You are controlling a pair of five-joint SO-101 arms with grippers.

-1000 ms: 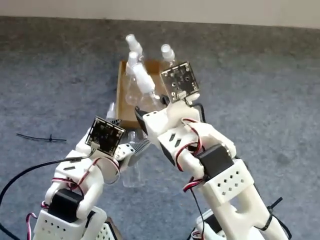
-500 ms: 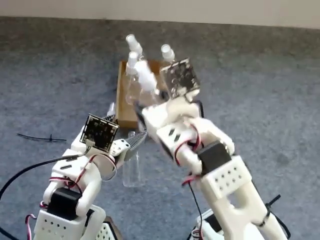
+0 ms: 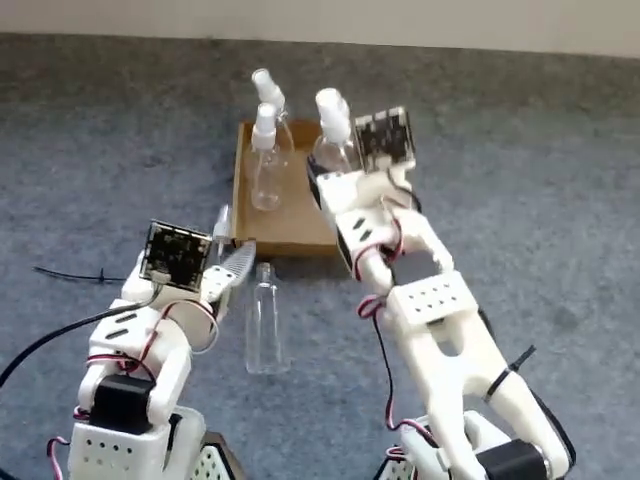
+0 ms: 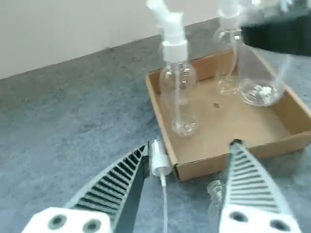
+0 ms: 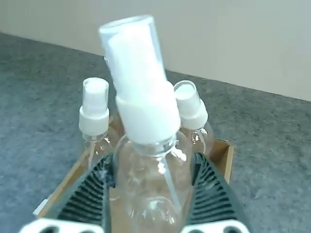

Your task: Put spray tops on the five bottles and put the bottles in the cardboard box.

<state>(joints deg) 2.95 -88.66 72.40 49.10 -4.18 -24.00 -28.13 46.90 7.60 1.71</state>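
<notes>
Right gripper (image 5: pixel 151 189): grips a capped bottle (image 5: pixel 146 145) by its clear body, with fingers (image 5: pixel 90 191) pressed on opposite sides and the spray top upward, above the fingers. Holds this bottle upright inside the cardboard box (image 3: pixel 292 228), close to the right wall and toward the far right corner. Base: appears low over the box floor in the left wrist view; floor contact not determinable. Box: sits open side up on the grey table (image 3: pixel 500 200), toward the far edge. Contains three further bottles, all upright and fitted with spray tops: a second capped bottle (image 4: pixel 177 97) by the left wall about midway along it, a third capped bottle (image 3: pixel 268 85) just behind that one at the far left corner, and a fourth capped bottle (image 4: pixel 227 63) by the far wall, just beside the gripped one. Left gripper (image 4: pixel 189 148): stands wide open and carries nothing, well above the table just off the near left corner of the box. Loose spray top (image 4: pixel 158 162): lies on the table just beside the outside of that corner, dip tube toward the near edge of the table, in the left wrist view between the open fingers and just beside one of them. Uncapped bottle (image 3: pixel 263 320): lies on its side on the table just off the near wall of the box, neck toward the box, near the other finger in that view. Black cable tie (image 3: pixel 85 275): lies well apart from the box, toward the left side of the table.
</notes>
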